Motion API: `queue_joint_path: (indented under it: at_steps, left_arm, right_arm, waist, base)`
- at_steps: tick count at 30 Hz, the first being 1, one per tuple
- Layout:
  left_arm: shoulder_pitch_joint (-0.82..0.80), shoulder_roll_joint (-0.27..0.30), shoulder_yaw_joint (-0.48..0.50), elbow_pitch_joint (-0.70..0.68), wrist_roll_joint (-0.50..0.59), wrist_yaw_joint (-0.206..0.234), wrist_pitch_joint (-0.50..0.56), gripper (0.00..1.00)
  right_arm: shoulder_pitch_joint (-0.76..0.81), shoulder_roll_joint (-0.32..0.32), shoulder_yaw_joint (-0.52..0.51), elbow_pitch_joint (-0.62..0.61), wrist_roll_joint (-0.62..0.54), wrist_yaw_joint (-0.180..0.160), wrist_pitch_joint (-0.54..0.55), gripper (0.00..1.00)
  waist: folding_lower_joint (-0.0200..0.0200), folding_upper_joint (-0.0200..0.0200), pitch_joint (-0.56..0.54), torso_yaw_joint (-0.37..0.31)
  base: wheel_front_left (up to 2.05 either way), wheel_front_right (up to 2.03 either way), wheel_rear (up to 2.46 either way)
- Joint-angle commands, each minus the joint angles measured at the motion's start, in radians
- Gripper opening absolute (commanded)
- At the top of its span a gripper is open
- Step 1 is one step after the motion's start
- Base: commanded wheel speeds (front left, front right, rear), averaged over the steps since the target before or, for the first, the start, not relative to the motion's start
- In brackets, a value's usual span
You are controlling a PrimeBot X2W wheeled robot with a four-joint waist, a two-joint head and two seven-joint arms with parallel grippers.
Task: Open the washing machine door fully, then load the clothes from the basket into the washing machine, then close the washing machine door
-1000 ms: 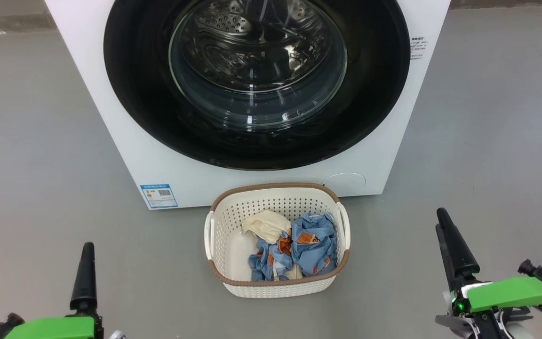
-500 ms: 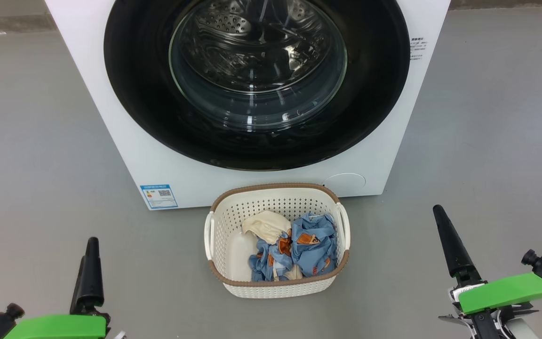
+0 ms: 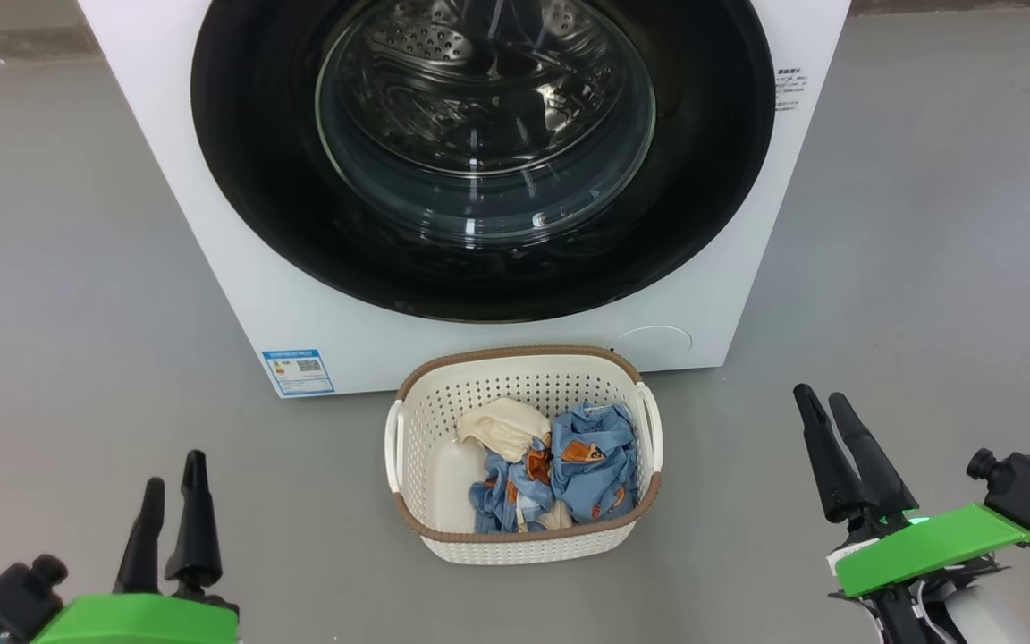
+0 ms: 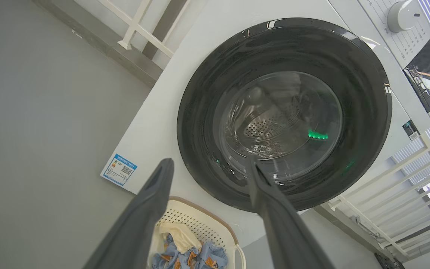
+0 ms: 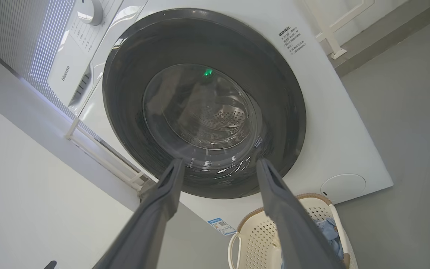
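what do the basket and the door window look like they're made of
Basket: looks like matte cream plastic, moulded with rows of holes; brown woven-look rim. Door window: probably clear glossy glass, given reflections and the drum seen through it.

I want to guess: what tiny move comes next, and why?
The door is shut, the clothes sit in the basket, the left pincer and right pincer are open and empty, so probably reach one up to the door's edge.

Bright, even light; reflections on the washing machine door (image 3: 484, 134)
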Motion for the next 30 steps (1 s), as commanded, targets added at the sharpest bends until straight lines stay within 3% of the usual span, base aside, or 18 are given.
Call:
queue_joint_path:
  at_steps: [1,13,30]
  left_arm:
    - [-0.052,0.026,0.017,-0.021,0.04,-0.01,-0.012,1.0]
    - [-0.061,0.022,0.008,-0.021,0.278,-0.018,-0.047,1.0]
    - [-0.057,0.005,0.034,-0.014,0.455,-0.038,-0.097,1.0]
  right_arm:
    - [-0.042,-0.004,-0.001,-0.02,-0.038,-0.001,-0.01,1.0]
    - [-0.053,0.036,-0.055,0.005,-0.284,-0.001,-0.011,1.0]
    - [-0.068,0.069,-0.099,0.035,-0.529,-0.001,-0.011,1.0]
  waist:
    - [0.0,0.0,0.002,0.0]
    - [0.0,0.0,0.007,0.001]
    - [0.0,0.0,0.0,0.007]
  base:
    - [0.0,0.0,0.0]
    - [0.0,0.0,0.0]
    - [0.0,0.0,0.0]
